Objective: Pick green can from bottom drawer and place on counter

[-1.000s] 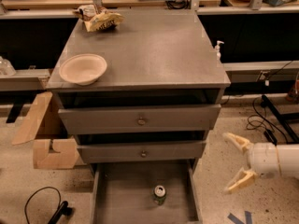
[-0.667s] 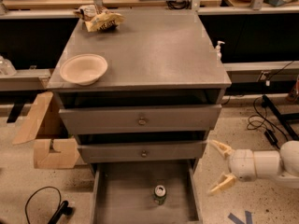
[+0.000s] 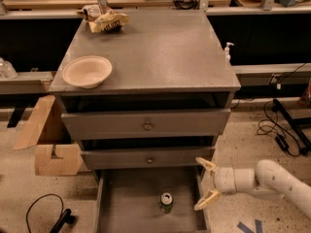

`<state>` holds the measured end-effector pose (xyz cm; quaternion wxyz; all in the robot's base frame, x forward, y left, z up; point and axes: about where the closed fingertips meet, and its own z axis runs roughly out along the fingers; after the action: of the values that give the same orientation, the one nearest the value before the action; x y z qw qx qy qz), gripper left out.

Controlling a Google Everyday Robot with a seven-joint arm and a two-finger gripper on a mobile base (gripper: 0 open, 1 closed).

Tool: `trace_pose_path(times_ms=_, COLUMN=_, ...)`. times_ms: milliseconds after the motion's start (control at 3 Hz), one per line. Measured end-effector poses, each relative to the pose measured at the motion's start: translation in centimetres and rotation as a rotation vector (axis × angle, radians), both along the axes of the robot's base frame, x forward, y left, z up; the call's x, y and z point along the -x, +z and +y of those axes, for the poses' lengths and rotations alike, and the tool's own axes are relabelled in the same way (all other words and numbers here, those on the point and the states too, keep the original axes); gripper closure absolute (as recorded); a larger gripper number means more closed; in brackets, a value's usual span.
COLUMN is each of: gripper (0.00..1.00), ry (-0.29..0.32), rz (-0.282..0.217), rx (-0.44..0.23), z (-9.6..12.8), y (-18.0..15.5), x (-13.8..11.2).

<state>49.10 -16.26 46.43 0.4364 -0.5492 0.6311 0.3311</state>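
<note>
gripper [image 3: 200,184], jaws apart — nr green can [image 3: 166,201]

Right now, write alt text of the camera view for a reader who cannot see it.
A green can stands upright in the open bottom drawer of a grey cabinet, and the robot's gripper, fingers open, hovers beside the drawer's right edge. On the counter sit a shallow bowl and a snack bag.

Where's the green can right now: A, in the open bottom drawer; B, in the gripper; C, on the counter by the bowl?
A: the green can stands in the bottom drawer, with the open gripper beside it, not touching.
</note>
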Motion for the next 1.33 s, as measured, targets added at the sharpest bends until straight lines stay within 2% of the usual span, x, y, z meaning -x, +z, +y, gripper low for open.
trace_pose_path(times_ms=333, gripper=0.0, ry=0.023, rz=0.03, rx=-0.01, z=0.9, y=-6.5, x=-0.3)
trace_pose_path(times_ms=667, gripper=0.0, ry=0.023, rz=0.03, rx=-0.01, z=0.9, y=-6.5, x=-0.3)
trace_pose_path(times_ms=1000, gripper=0.0, ry=0.042, rz=0.018, rx=-0.036, z=1.7, y=-8.6, x=-0.6)
trace_pose_path(times_ms=1333, gripper=0.0, ry=0.104, rz=-0.044, rx=-0.087, z=3.8, y=-13.7, x=-1.3)
